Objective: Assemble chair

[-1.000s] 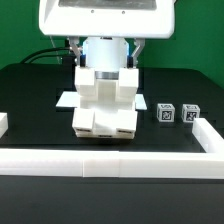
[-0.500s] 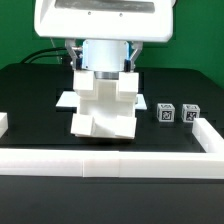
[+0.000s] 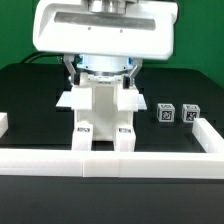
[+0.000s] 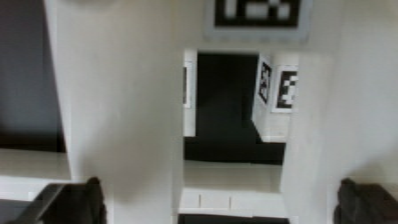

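Since a second ago the chair point(image 3: 100, 115) has moved. It sat square to the front rail already. Now it is still square to the long white border rail point(image 3: 110, 160) at the table's point(image 3: 30, 100) front edge, with two legs down side by side right at that rail. The arm's broad white body has also come lower and fills more of the exterior view.

The gripper point(image 3: 100, 72) sits directly over the chair's top, so the work lies straight below the jaws. The tall middle part runs upright, in line with the fingers. From the wrist camera the gripper point(image 4: 222, 205) has its jaws spread wide. Its dark fingertips point(image 4: 80, 205) stand to either side of a white upright of the chair point(image 4: 125, 110), and a dark gap and a tagged part show beyond. I cannot see either pad pressing on the plastic, but I read this as a grip, not just straddling.

With only one arm, I judge the coming move depends on that vertical alignment. The jaws would have to let go of the chair before rising away.

Two small tagged blocks point(image 3: 165, 112) point(image 3: 189, 113) stand loose near the table's front corner on the exterior view's right, well apart from the chair. A marker board point(image 3: 63, 99) lies flat behind the chair. No tray, bin or other container is in view.
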`<act>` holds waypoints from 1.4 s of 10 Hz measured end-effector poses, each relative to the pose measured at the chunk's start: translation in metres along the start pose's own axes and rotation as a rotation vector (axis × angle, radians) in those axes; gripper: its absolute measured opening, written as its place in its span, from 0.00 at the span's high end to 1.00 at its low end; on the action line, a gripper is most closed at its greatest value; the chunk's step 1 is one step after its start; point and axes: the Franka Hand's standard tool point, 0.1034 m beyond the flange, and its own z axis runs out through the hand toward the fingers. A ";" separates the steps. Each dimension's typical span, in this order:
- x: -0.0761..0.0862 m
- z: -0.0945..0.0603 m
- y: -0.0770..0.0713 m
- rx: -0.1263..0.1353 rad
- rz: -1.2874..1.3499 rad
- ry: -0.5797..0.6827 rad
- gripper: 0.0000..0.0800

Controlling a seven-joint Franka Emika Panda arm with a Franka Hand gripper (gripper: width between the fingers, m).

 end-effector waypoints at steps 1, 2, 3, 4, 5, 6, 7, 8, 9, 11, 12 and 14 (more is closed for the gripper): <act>0.004 0.002 0.001 -0.005 -0.002 0.011 0.19; 0.005 0.002 0.001 -0.008 -0.003 0.022 0.19; 0.007 0.002 0.001 -0.010 -0.004 0.029 0.19; 0.008 0.002 0.001 -0.010 -0.012 0.030 0.19; 0.009 0.001 0.002 -0.010 -0.017 0.030 0.19; 0.009 -0.004 0.002 -0.004 -0.014 0.020 0.19; 0.008 -0.013 -0.001 0.008 -0.004 0.005 0.19; 0.008 -0.020 -0.003 0.017 0.008 -0.004 0.19; 0.006 -0.025 -0.004 0.026 0.009 -0.017 0.19; 0.002 -0.034 -0.009 0.040 0.040 -0.032 0.19; -0.004 -0.038 -0.017 0.054 0.109 -0.068 0.19; -0.017 -0.045 -0.045 0.101 0.224 -0.150 0.19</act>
